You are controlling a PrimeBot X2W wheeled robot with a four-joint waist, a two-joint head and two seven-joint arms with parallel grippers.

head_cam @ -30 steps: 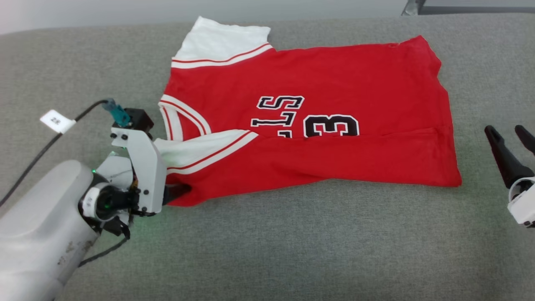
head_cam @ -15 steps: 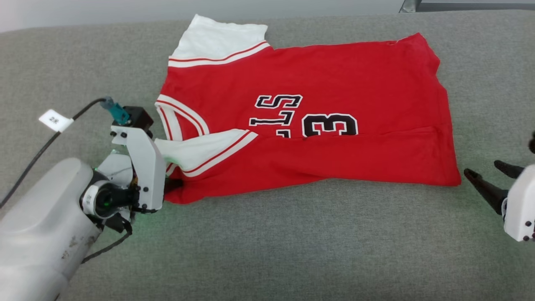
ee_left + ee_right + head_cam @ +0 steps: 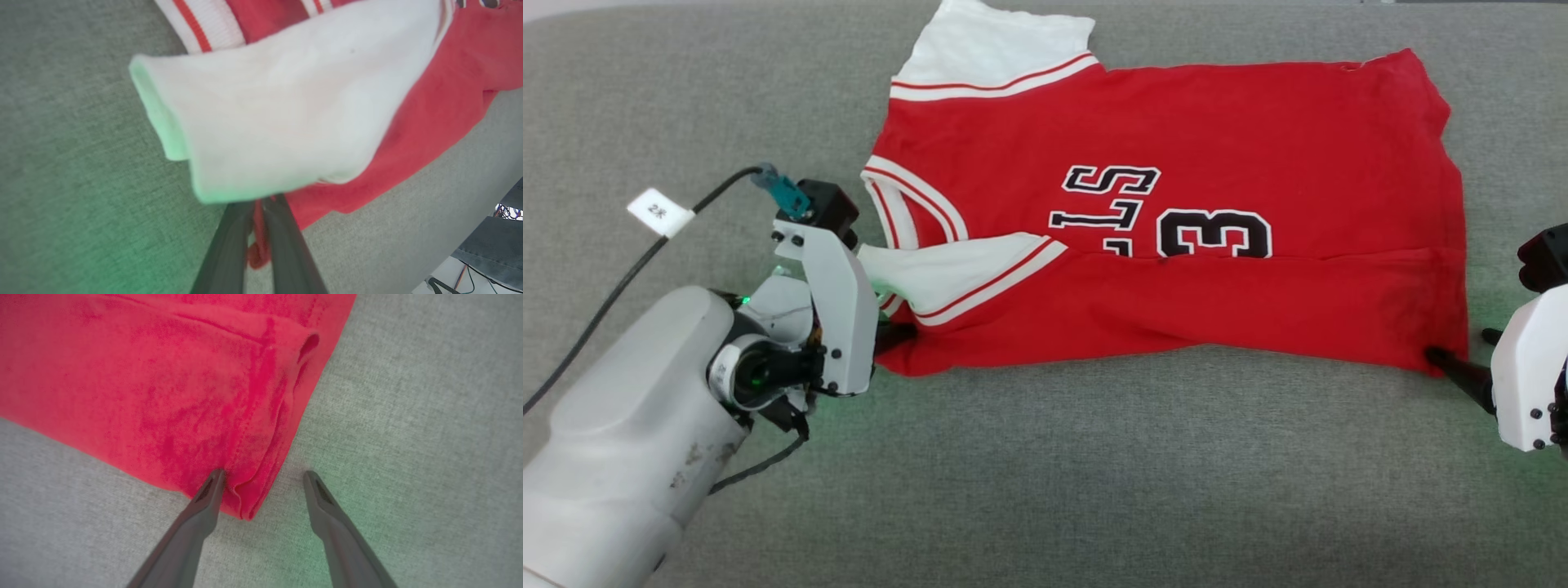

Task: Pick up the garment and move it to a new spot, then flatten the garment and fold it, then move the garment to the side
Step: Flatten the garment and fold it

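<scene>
The garment (image 3: 1176, 163), red with white sleeves and black lettering, lies spread on the grey surface, its near long edge folded over. My left gripper (image 3: 894, 335) is at the near left corner, under the folded white sleeve (image 3: 286, 114). In the left wrist view the left gripper (image 3: 261, 202) is shut, with red fabric pinched between its fingers. My right gripper (image 3: 1462, 347) is at the near right corner. In the right wrist view the right gripper (image 3: 264, 473) is open, one finger touching the garment (image 3: 143, 375) and the other on bare surface.
The grey fabric surface (image 3: 1094, 474) runs wide in front of the garment. A black cable with a white tag (image 3: 660, 214) trails from my left wrist. Past the surface's edge, dark grey cloth and cables (image 3: 494, 241) show.
My left gripper has shut on the garment's near left corner. My right gripper has come in from the right to the near right corner. The head camera has shifted.
</scene>
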